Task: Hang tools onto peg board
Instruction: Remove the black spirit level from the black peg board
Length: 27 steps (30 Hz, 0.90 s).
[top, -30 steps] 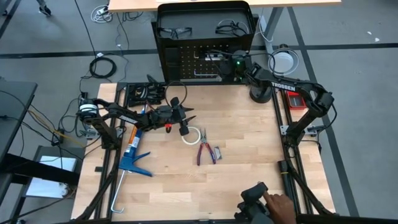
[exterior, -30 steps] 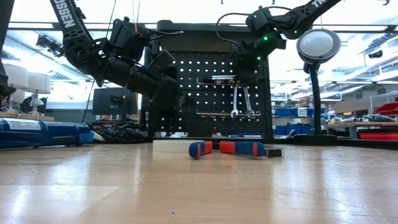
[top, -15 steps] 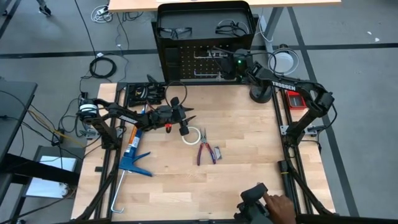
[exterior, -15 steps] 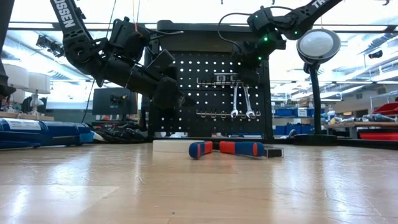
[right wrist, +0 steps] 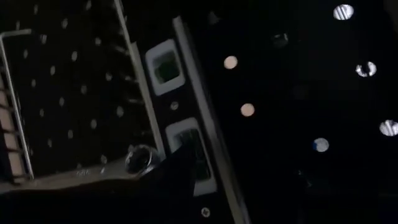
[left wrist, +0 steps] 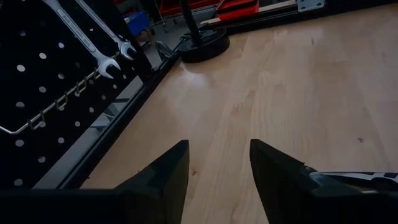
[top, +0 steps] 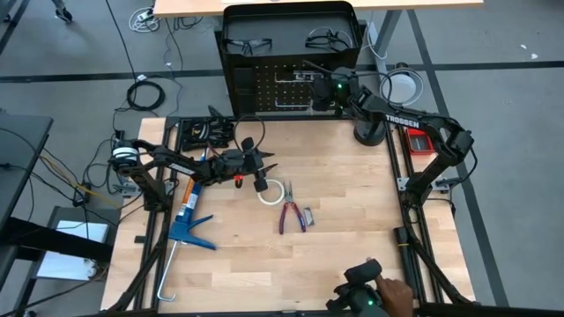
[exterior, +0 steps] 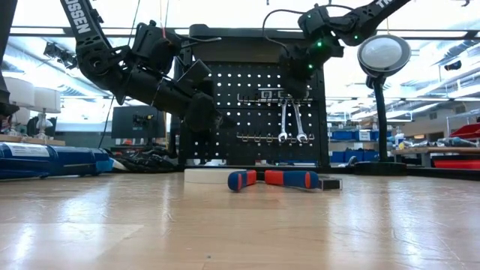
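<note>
Your right gripper (exterior: pixel 300 75) has lifted a little off the black bar (exterior: pixel 264 96), which now sits on the peg board (exterior: pixel 225 112) hooks. I can't tell its grip. Left gripper (left wrist: pixel 214 168) is open mid-desk. Next, grab the pliers (top: pixel 289 214).

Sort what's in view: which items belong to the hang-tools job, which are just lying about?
Job:
peg board
wrenches, hung
black bar, on the board by the right gripper
pliers, on table
tape roll, on table
safety glasses, atop the frame

Lying about:
caulking gun
lamp
left gripper, open, waiting over the table
</note>
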Motion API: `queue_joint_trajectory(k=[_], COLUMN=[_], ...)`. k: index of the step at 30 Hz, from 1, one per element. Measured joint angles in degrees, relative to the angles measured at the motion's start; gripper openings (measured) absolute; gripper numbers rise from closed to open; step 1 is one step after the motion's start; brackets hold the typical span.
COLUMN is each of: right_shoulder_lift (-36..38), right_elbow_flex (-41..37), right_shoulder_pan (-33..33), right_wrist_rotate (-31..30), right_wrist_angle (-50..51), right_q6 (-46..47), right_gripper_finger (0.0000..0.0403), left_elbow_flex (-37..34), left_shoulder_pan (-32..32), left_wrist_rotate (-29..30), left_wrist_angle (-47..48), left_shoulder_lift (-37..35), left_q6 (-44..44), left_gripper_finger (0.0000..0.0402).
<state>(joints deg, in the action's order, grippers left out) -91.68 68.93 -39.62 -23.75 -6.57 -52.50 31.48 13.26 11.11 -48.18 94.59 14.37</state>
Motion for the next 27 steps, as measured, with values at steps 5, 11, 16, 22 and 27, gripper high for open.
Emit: queue_joint_trajectory(k=[5, 11, 16, 22, 27], right_shoulder_lift=[0.0, 0.0, -0.1, -0.1, 0.2], right_elbow_flex=[0.3, 0.3, 0.3, 0.5, 0.7], right_shoulder_pan=[0.0, -0.1, -0.7, -1.8, -0.8], right_wrist_rotate=[2.5, 0.4, -2.1, -2.7, -2.9], right_wrist_angle=[-0.8, -3.2, -4.1, -1.9, 1.0], right_q6=[3.8, 5.6, 4.5, 2.7, 1.6], right_gripper_finger=[0.014, 0.0137, 0.0137, 0.0133, 0.0132], left_elbow_flex=[0.0, 0.0, 0.0, 0.0, 0.0], left_shoulder_pan=[0.0, 0.0, 0.0, 0.0, 0.0], left_wrist_rotate=[0.0, 0.0, 0.0, 0.0, 0.0], left_wrist_angle=[0.0, 0.1, 0.0, -0.1, -0.1], left_shoulder_lift=[0.0, 0.0, 0.0, 0.0, 0.0], left_q6=[0.0, -0.1, -0.1, -0.3, -0.2], left_gripper_finger=[0.0172, 0.0172, 0.0172, 0.0172, 0.0172])
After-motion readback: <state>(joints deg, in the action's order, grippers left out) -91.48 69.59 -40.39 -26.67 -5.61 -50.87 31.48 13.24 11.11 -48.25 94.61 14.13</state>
